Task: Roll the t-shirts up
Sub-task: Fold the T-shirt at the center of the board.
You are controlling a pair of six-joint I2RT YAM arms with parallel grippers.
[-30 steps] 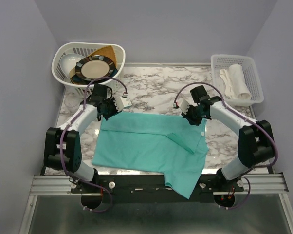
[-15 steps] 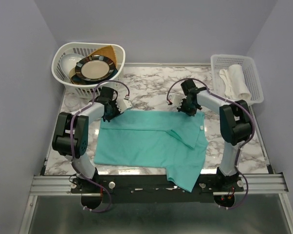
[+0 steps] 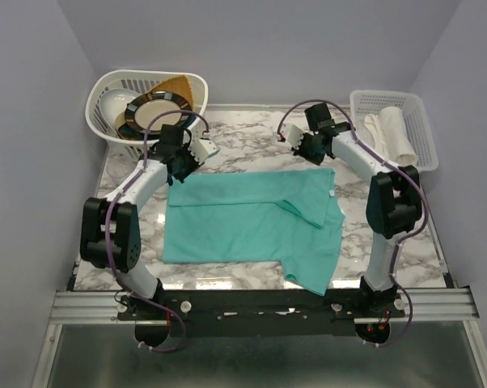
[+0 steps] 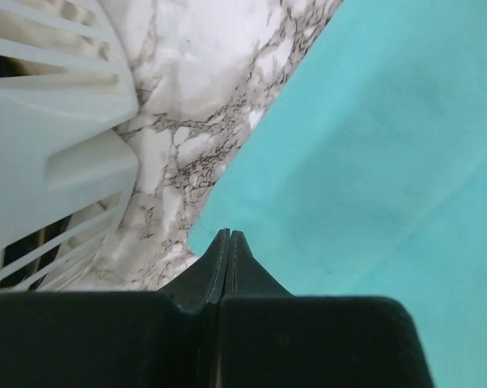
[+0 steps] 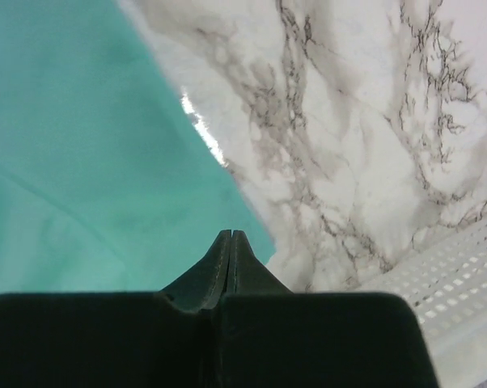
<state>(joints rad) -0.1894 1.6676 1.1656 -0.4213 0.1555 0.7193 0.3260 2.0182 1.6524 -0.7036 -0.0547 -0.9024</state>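
Logged less of the teal t-shirt (image 3: 243, 222) hanging off the table's (image 3: 251, 137) near edge than a second before; only one corner flap draped there. Found the rest flat across the table's middle, dragged toward its far side and not yet rolled. Judged this a positioning step. Caught left fingers (image 4: 215, 263) and right fingers (image 5: 215, 263) pressed together, apparently pinching the shirt's far corners. Could not see the nip itself behind the tips, nor any neck opening.

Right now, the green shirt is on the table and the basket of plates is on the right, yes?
No. The basket of plates is at the far left, as the top view shows. The green shirt is on the table.
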